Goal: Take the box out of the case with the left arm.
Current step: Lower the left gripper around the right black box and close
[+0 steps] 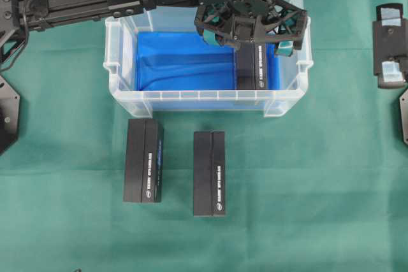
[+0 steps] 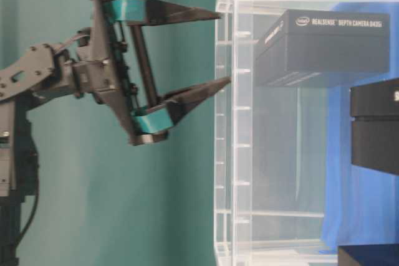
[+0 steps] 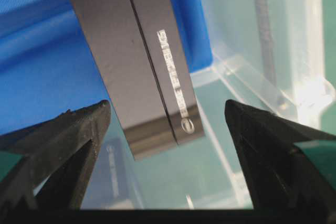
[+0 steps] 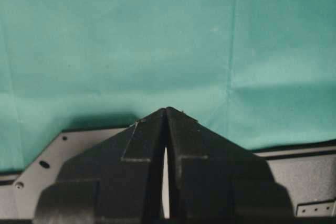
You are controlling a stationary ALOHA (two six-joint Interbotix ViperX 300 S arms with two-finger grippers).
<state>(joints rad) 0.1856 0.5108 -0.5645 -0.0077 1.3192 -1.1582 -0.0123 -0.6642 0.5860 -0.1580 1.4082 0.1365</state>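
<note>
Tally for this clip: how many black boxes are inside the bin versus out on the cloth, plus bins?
Black boxes in the case: 1
Black boxes on the green cloth: 2
Clear cases: 1
Total: 4 things

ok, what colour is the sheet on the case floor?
Bright blue sheet on the floor of the clear case; the overhead view shows it best.

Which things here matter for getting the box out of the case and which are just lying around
In the job:
left gripper, open
box in the case
case

Lying about:
two boxes on the cloth
right gripper, shut
</note>
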